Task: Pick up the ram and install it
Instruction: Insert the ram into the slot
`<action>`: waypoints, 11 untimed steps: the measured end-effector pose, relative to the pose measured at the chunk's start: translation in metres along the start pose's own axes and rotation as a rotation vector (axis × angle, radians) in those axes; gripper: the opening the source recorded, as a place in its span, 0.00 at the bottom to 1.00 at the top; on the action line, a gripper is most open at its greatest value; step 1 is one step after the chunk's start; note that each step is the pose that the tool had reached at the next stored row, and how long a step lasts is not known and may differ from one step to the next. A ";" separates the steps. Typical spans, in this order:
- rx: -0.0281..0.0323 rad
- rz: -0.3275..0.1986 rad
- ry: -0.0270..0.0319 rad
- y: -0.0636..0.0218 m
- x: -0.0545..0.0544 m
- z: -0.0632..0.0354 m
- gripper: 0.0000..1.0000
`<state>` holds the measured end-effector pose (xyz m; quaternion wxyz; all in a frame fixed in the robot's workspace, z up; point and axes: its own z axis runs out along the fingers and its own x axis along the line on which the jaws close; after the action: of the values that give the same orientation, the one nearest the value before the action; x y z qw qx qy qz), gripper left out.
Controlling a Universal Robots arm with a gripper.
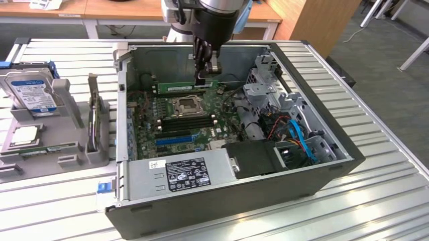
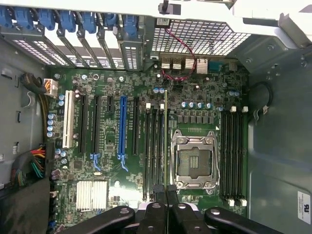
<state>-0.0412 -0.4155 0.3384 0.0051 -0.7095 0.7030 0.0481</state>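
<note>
The ram [image 1: 182,88] is a long green stick held level inside the open computer case [image 1: 322,125], above the motherboard [image 1: 181,118]. My gripper [image 1: 203,78] is shut on the ram's top edge near one end. In the wrist view the ram [image 2: 165,136] shows edge-on as a thin line running out from my gripper [image 2: 165,192]. It lies along the black memory slots [image 2: 153,146], between them and the CPU socket [image 2: 195,158]. I cannot tell whether it touches a slot.
A second bank of black slots [image 2: 234,156] lies on the socket's other side. The power supply [image 1: 181,173], drive cage [image 1: 268,85] and blue cables [image 1: 300,138] crowd the case. At the exterior view's left, a grey holder [image 1: 64,100] carries a hard drive [image 1: 30,93] and an upright board [image 1: 94,115].
</note>
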 end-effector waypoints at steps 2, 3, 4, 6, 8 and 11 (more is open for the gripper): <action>0.0002 0.002 -0.0003 -0.0001 0.000 0.0006 0.12; 0.0003 0.002 -0.0003 -0.0001 0.000 0.0011 0.12; 0.0003 0.003 -0.0003 -0.0001 0.000 0.0017 0.12; 0.0005 0.006 -0.0005 -0.0002 0.000 0.0032 0.12; 0.0007 0.008 -0.0006 -0.0004 0.000 0.0055 0.12; 0.0009 0.011 -0.0008 -0.0006 0.001 0.0098 0.12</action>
<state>-0.0412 -0.4155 0.3286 0.0055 -0.7055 0.7070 0.0481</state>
